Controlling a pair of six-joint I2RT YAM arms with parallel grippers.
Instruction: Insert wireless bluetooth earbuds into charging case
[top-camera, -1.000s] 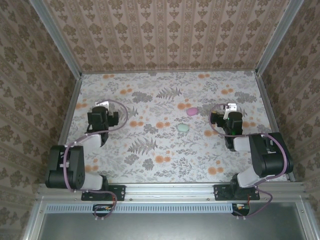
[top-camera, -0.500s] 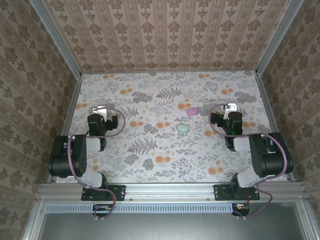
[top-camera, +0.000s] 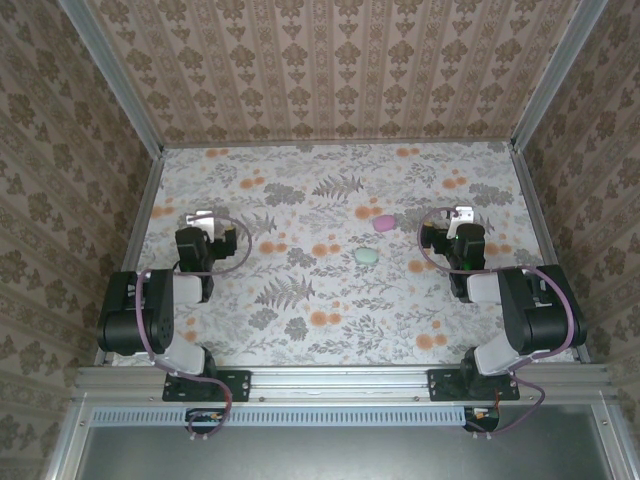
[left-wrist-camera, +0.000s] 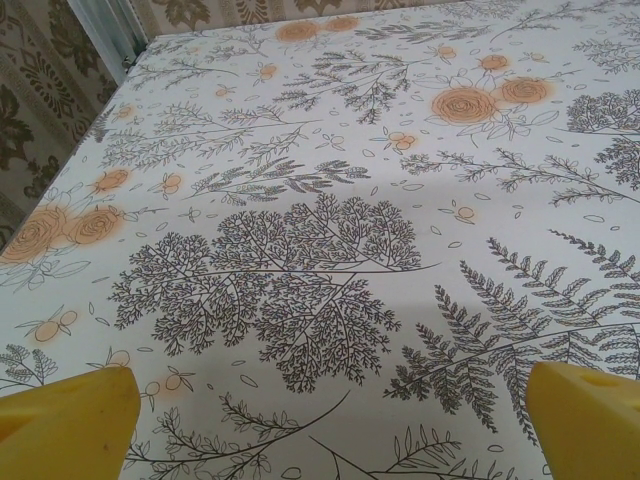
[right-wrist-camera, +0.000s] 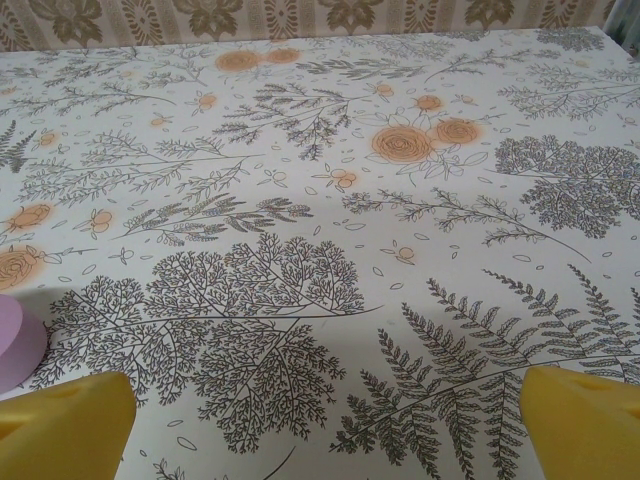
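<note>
Both black arms sit folded low over the table (top-camera: 300, 330), elbows back near their bases and wrists aimed at the far wall. The left gripper (top-camera: 205, 216) hangs over the left side, its yellow fingertips (left-wrist-camera: 70, 420) wide apart with nothing between them. The right gripper (top-camera: 460, 214) mirrors it on the right, jaws equally spread and empty. Between the arms lie a smooth pink pebble-shaped case (top-camera: 383, 222) and, slightly nearer, a mint-green pebble-shaped case (top-camera: 366, 256), rounded and not touching. The tabletop is white, printed with grey ferns and orange flowers. Whether the earbuds sit inside the cases cannot be told.
</note>
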